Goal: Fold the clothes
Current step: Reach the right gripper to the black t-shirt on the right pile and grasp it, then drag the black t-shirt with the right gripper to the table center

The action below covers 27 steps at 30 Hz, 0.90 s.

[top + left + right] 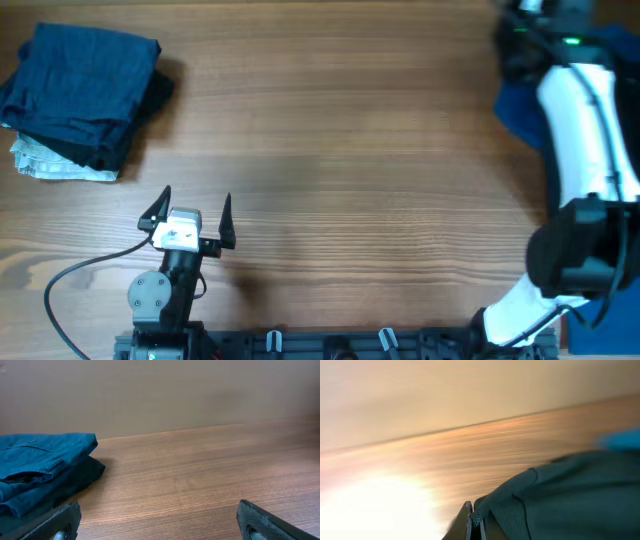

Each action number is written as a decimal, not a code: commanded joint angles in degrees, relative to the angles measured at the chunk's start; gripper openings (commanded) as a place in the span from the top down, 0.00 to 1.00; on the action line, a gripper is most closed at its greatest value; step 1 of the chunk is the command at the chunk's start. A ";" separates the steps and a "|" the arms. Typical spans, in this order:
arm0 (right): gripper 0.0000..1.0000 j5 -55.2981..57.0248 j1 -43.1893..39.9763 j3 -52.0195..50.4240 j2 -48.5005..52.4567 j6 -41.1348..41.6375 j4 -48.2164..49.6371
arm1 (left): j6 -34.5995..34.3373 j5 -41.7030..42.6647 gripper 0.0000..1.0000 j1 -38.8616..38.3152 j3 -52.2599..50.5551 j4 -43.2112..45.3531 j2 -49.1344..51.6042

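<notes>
A stack of folded navy clothes lies at the far left of the table, and the left wrist view shows it as a stack at the left. My left gripper rests near the front edge, to the right of and nearer than the stack. It stands wide open over bare wood. My right gripper is shut on the ribbed edge of a dark shirt. In the overhead view the right arm reaches to the far right corner over a royal-blue shirt, hiding the gripper.
A pale patterned piece sticks out from under the navy stack. A black cable loops by the left arm's base. The right wrist view is motion-blurred, with bright glare at its lower left and a blue patch at right.
</notes>
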 commanded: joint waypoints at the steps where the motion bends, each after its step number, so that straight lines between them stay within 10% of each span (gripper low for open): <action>1: 0.96 -16.70 15.80 0.46 -0.15 6.71 -0.09 | 1.09 0.90 0.00 0.22 -0.35 -0.02 -0.42; 9: 0.96 -7.45 46.42 0.46 12.37 7.21 0.81 | 1.09 0.90 0.00 0.22 -0.35 -0.02 -0.42; 15: 0.95 -6.23 51.39 0.48 13.62 5.53 0.83 | 1.09 0.90 0.00 0.22 -0.35 -0.02 -0.42; 21: 0.23 -3.74 50.40 1.33 11.02 -3.82 1.25 | 1.09 0.90 0.00 0.22 -0.35 -0.02 -0.42; 27: 0.25 3.41 44.63 1.33 4.07 -3.93 -2.16 | 1.09 0.90 0.00 0.22 -0.35 -0.02 -0.42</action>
